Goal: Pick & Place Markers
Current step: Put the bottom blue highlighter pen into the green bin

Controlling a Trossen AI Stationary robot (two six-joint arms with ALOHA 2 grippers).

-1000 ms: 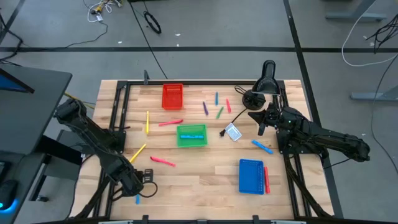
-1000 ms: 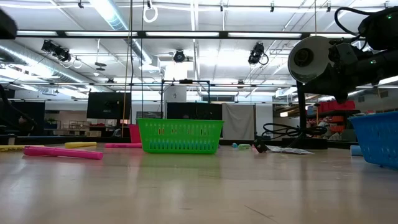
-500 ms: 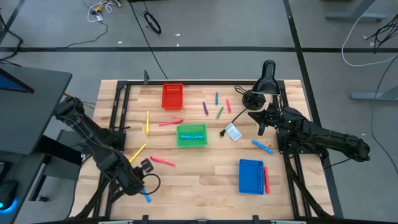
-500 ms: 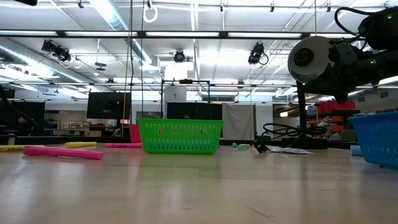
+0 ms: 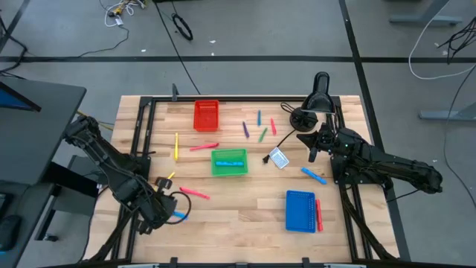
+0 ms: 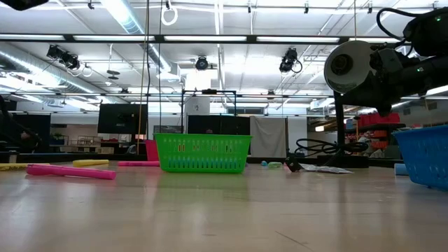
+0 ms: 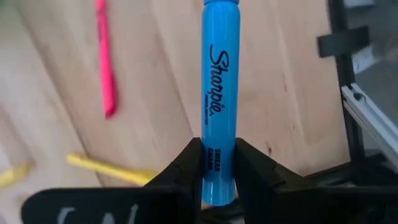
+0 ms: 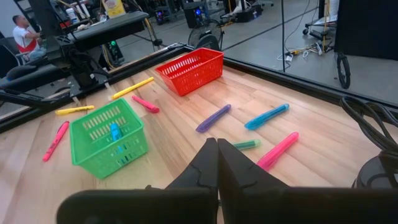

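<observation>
My left gripper (image 5: 168, 214) hangs above the table's near left corner, shut on a blue marker (image 7: 219, 93). Other markers lie flat on the wood: a pink one (image 5: 195, 193) and a yellow one (image 5: 165, 181) close by, and several in purple, blue, green and red (image 5: 259, 128) at the far middle. A blue marker (image 5: 313, 175) lies at the right. One red marker (image 5: 319, 214) lies beside the blue tray (image 5: 300, 211). My right gripper (image 8: 216, 163) waits shut at the far right, above the table. My left gripper pinches the blue marker near one end (image 7: 217, 163) between its two fingers (image 7: 186, 168), which come from above and point down. The marker is lifted clear of the table. Its long free part sticks out toward the table's right.
A red tray (image 5: 207, 115) stands at the far middle. A green tray (image 5: 229, 161) at the centre holds something blue. A white-and-blue card (image 5: 279, 158) lies right of it. A black frame (image 5: 141, 141) borders the table's sides. Bare wood lies between the green and blue trays.
My left gripper has risen from the table's near left edge and moved a little toward the far edge, rolling its wrist. The blue marker has come up with it, lifted clear and turned so that it now points toward the table's right.
</observation>
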